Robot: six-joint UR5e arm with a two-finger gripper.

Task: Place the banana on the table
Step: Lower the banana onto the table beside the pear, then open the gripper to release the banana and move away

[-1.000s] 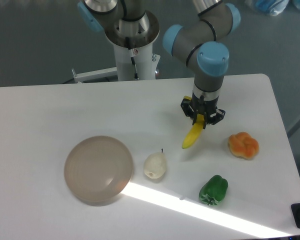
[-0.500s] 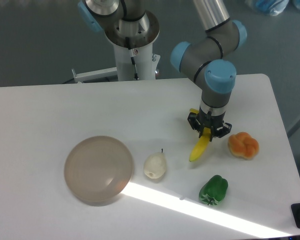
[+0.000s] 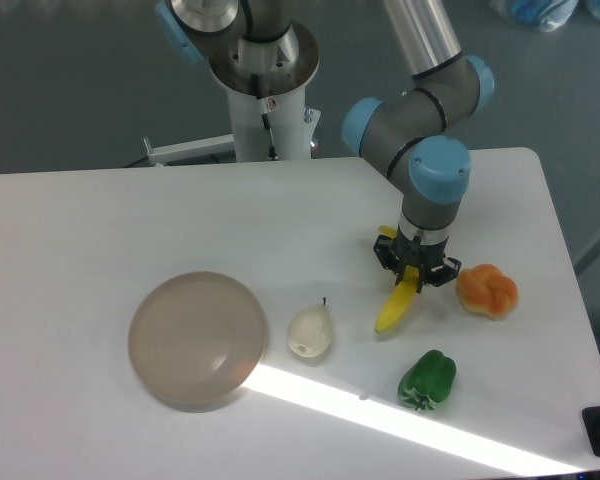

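Note:
The yellow banana (image 3: pixel 395 306) hangs tilted from my gripper (image 3: pixel 414 270), its lower tip pointing down-left and close to or touching the white table (image 3: pixel 100 220); contact cannot be judged. The gripper is shut on the middle of the banana, whose stem pokes out behind the fingers. This all sits right of centre, between the pear and the orange fruit.
A round beige-grey plate (image 3: pixel 197 338) lies at the front left. A pale pear (image 3: pixel 310 333) stands just left of the banana's tip. An orange lumpy fruit (image 3: pixel 487 290) sits close on the gripper's right. A green pepper (image 3: pixel 427 379) lies in front, near a bright sunlight stripe.
The arm has carried the banana to the right and lower toward the tabletop over the last second. The latest half second shows only a small downward shift.

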